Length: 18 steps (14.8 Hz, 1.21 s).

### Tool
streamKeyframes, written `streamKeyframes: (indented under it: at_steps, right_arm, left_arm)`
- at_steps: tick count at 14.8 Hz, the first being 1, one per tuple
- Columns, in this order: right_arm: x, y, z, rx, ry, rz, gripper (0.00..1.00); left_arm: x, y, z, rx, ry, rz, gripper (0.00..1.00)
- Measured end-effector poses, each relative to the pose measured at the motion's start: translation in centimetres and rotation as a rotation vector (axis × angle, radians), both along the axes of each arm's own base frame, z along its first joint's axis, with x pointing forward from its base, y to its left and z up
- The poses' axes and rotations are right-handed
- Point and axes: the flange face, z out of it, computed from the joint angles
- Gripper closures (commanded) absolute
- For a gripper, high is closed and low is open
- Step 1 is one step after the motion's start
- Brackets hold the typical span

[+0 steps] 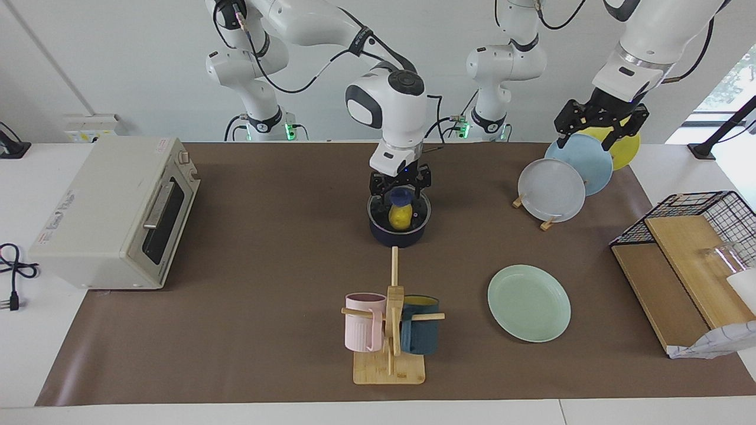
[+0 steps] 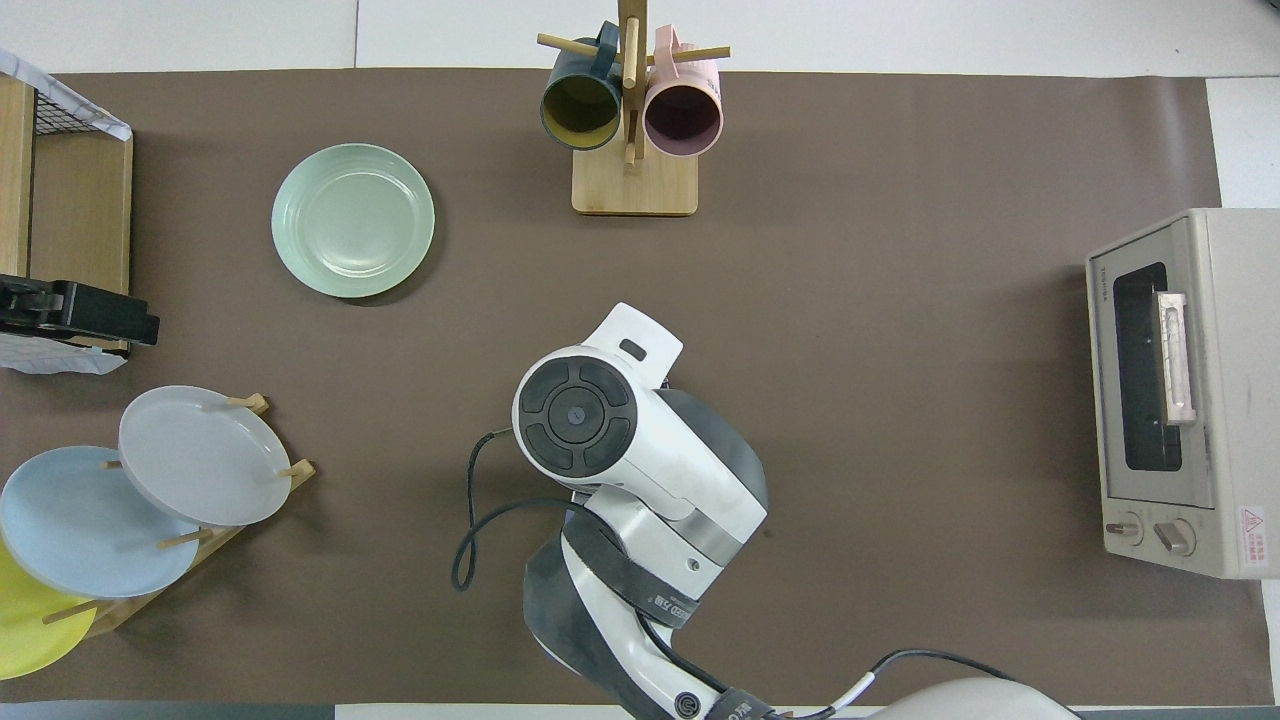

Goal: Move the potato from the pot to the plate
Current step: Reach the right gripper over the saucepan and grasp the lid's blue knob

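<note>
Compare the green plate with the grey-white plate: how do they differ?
The green plate lies flat on the table mat, while the grey-white plate leans tilted in a wooden rack. The green plate lies alone, farther from the robots; the grey-white plate overlaps a light blue plate in that rack. The green plate is mint, the grey-white one pale grey. Both are round, rimmed and empty.

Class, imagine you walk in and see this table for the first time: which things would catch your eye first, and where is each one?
Most striking is the right gripper, lowered over the glass lid on the dark navy pot mid-table, with the bright yellow potato showing through under the lid's blue knob. The empty mint-green plate lies farther from the robots, toward the left arm's end. The left gripper waits above the rack of standing plates.
</note>
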Motion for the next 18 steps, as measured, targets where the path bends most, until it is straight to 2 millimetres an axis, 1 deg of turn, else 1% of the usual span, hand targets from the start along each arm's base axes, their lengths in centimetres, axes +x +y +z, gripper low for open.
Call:
streamKeyframes:
  at_steps: [2, 4, 5, 7, 9, 11, 13, 15, 16, 18]
  right_arm:
    - [-0.2, -0.1, -0.1, -0.002, 0.000, 0.001, 0.02]
    - [-0.2, -0.1, -0.1, -0.002, 0.000, 0.002, 0.06]
    - [-0.3, -0.1, -0.2, 0.000, -0.002, 0.003, 0.10]
    - [-0.3, -0.1, -0.4, 0.006, -0.006, 0.004, 0.23]
    - [-0.4, -0.1, -0.4, 0.006, -0.008, 0.005, 0.46]
    - [-0.4, 0.0, -0.1, 0.009, -0.013, 0.006, 0.63]
    - [-0.5, 0.0, 0.0, 0.010, -0.014, 0.008, 0.65]
    - [-0.3, 0.0, 0.6, 0.012, -0.020, 0.011, 0.64]
    - [0.0, -0.1, 1.3, 0.007, -0.022, 0.017, 0.64]
    - [1.1, -1.0, 3.9, -0.016, -0.017, 0.041, 0.64]
  left_arm:
    - [0.0, 0.0, 0.0, 0.000, 0.000, 0.000, 0.00]
    - [0.0, 0.0, 0.0, 0.000, 0.000, 0.000, 0.00]
    - [0.0, 0.0, 0.0, 0.000, 0.000, 0.000, 0.00]
    - [0.0, 0.0, 0.0, 0.000, 0.000, 0.001, 0.00]
    - [0.1, 0.0, 0.1, -0.001, -0.006, 0.001, 0.00]
    - [0.2, 0.0, 0.2, -0.002, -0.021, 0.001, 0.00]
    - [0.3, 0.0, 0.1, -0.003, -0.025, 0.001, 0.00]
    - [0.4, 0.0, -0.1, -0.003, -0.029, 0.001, 0.00]
    - [0.4, 0.0, -0.2, -0.003, -0.028, 0.001, 0.00]
    - [0.4, 0.0, -0.2, -0.003, -0.029, 0.001, 0.00]
